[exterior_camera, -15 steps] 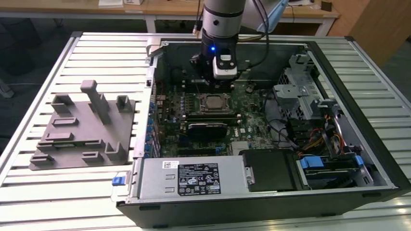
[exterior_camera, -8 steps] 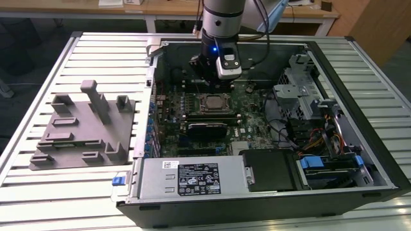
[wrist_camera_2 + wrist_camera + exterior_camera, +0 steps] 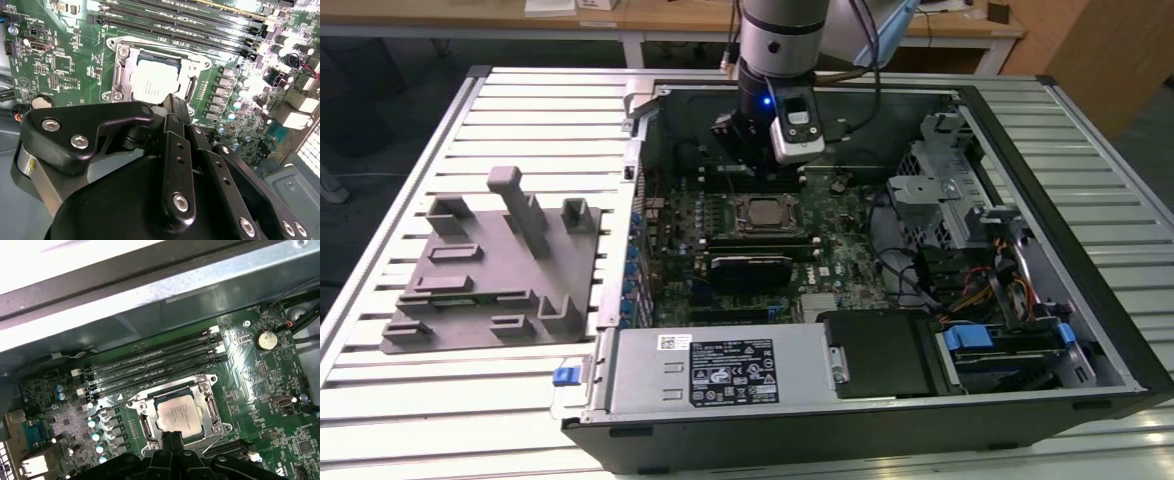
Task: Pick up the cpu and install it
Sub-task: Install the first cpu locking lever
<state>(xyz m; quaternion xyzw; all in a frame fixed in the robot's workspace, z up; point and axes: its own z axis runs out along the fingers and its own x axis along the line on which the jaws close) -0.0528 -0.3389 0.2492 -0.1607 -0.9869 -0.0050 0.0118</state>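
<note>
One chip matters here: the cpu lies flat in the motherboard socket, shiny top up, inside the open computer case on the slatted worktop. It is square, so no long axis governs the approach, and its edges run parallel to the socket frame around it.

In both wrist views the end effector hangs low over the board with its tips at the chip's edge, on the side away from the memory slots. In the exterior view the arm stands over the far half of the board, and the chip lies just to the near side of it.

Its two fingers are pressed together, and nothing is visible between them. Whether the tips touch the chip or hover just above it, I cannot tell.

Judging from how things lie, the chip is already seated. The grey fixture block sits well apart on the exterior view's left.
</note>
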